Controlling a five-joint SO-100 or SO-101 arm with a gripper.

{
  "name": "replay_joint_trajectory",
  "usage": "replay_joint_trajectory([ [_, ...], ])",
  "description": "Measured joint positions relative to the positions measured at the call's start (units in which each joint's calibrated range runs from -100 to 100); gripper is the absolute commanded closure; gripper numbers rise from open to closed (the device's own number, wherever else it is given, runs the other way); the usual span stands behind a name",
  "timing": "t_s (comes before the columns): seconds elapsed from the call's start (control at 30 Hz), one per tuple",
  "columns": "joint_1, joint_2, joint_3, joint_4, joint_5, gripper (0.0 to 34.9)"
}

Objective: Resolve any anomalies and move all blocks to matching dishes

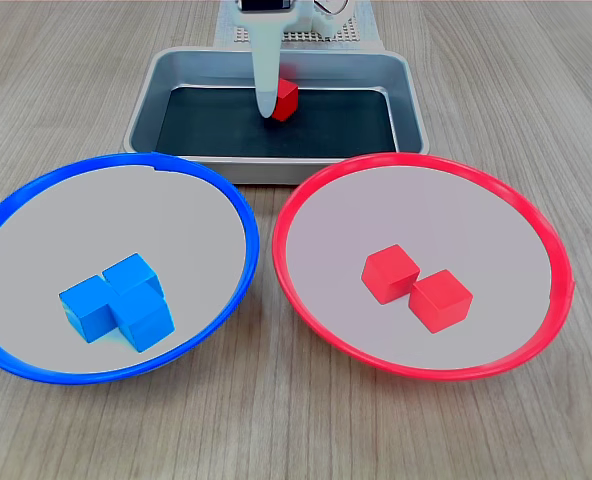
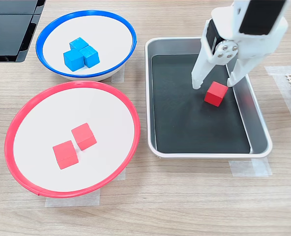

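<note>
Gripper spread, straddling red block in tray — contact unclear.

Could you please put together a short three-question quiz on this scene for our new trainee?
1. True or false: the blue-rimmed dish holds three blue blocks.
2. How many red blocks lie in the red-rimmed dish?
3. Where is the remaining red block? A) on the bare table B) in the silver tray C) in the blue-rimmed dish

Key:
1. True.
2. Two.
3. B, between the open fingers of the gripper.
</note>
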Motion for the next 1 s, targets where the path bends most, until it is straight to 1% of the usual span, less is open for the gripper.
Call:
replay_joint_trajectory([
  [0.03, -0.5, 1.3, 0.0, -0.7, -0.3, 17.3],
  [0.07, -0.7, 1.6, 0.0, -0.7, -0.1, 18.0],
  [0.17, -1.1, 2.5, 0.0, -1.4, -0.7, 17.6],
  [0.27, -2.6, 2.6, 0.0, -2.9, -0.7, 18.1],
  [0.33, -2.3, 2.7, 0.2, -3.7, -1.0, 18.2],
  [0.4, -4.0, 2.7, 0.8, -4.9, -1.3, 18.5],
  [0.47, -3.4, 3.2, 1.2, -6.6, -1.3, 18.9],
  [0.57, -4.5, 4.1, 1.3, -8.3, -1.5, 19.1],
  [0.67, -4.2, 5.5, 1.2, -9.5, -2.2, 20.1],
  [0.77, -5.0, 7.0, -0.1, -10.1, -2.7, 22.0],
  [0.87, -4.9, 8.7, -1.7, -10.4, -3.0, 24.9],
  [0.93, -4.9, 9.8, -2.9, -10.4, -3.0, 27.1],
  [1.0, -4.9, 10.3, -3.4, -10.6, -3.1, 30.2],
])
